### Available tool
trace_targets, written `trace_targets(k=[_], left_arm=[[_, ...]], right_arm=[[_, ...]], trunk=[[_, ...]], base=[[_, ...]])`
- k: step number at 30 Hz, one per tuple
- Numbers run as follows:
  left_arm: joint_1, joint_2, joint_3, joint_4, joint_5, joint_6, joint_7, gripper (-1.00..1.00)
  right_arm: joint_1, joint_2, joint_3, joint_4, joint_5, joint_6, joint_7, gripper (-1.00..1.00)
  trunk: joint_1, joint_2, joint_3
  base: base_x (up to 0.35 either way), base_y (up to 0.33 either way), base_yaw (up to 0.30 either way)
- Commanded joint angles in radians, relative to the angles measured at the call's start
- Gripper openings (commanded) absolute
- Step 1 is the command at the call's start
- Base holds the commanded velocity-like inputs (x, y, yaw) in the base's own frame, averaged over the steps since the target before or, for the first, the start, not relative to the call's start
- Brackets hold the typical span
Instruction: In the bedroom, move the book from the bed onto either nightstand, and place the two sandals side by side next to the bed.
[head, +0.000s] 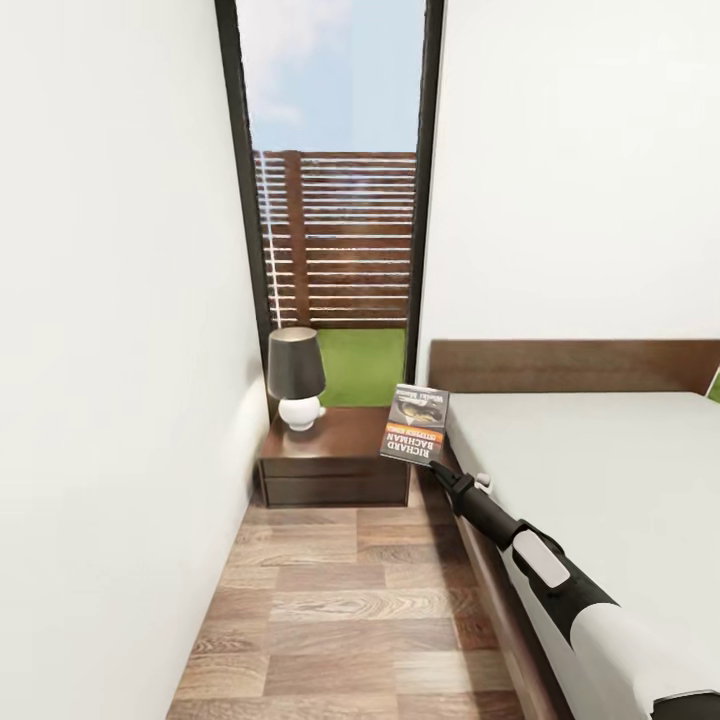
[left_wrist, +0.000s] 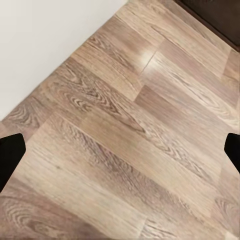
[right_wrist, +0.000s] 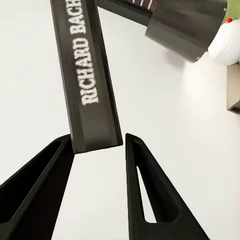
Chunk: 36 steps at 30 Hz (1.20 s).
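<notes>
The book (head: 415, 425), dark with an orange band, is held roughly flat beside the nightstand (head: 335, 465).

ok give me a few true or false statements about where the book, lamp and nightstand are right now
1. The thin dark paperback book with the orange band is held up by the right pincer. True.
2. The book lies flat on the light-grey mattress of the dark wooden bed. False: it is in the air, at the near corner of the glossy dark-brown nightstand, beside the bed.
3. A lamp with a dark shade and white round base stands on the nightstand. True.
4. The nightstand sits to the right of the bed in the head view. False: it is to the left, under the tall dark-framed window.
5. The left pincer holds a blue sandal. False: its fingers are apart over the wood-plank floor.
</notes>
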Motion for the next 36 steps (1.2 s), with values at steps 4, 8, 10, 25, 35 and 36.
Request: trace_targets(k=[4, 8, 10, 25, 35, 36], left_arm=[[-0.001, 0.002, -0.002, 0.002, 0.009, -0.006, -0.013, 1.0], [-0.001, 0.003, -0.006, 0.002, 0.008, -0.032, -0.02, 1.0], [-0.001, 0.003, -0.011, 0.002, 0.007, -0.056, -0.021, 1.0], [0.022, 0.002, -0.065, 0.002, 0.008, -0.238, -0.165, 1.0], [0.035, 0.002, -0.07, 0.003, -0.011, -0.312, -0.18, 1.0], [0.035, 0.002, -0.071, 0.003, -0.017, -0.313, -0.18, 1.0]], right_arm=[[-0.001, 0.0, 0.004, -0.001, -0.014, 0.007, 0.002, -1.0], [-0.001, 0.0, 0.004, -0.002, -0.014, 0.007, 0.002, -1.0], [-0.001, 0.0, 0.004, -0.002, -0.014, 0.007, 0.002, -1.0], [-0.001, 0.0, 0.004, -0.003, -0.014, 0.007, 0.002, -1.0], [-0.001, 0.001, 0.004, -0.005, -0.014, 0.007, 0.002, -1.0], [-0.001, 0.001, 0.004, -0.006, -0.014, 0.007, 0.002, -1.0]], trunk=[[0.0, -0.001, -0.001], [0.0, -0.001, -0.001], [0.0, -0.001, -0.001], [0.0, -0.001, -0.001], [0.0, -0.001, -0.001], [0.0, -0.001, -0.001]], base=[[0.088, 0.0, 0.0], [0.027, 0.0, 0.0], [0.012, 0.0, 0.0], [0.002, 0.0, 0.0], [0.0, 0.0, 0.0], [0.0, 0.0, 0.0]])
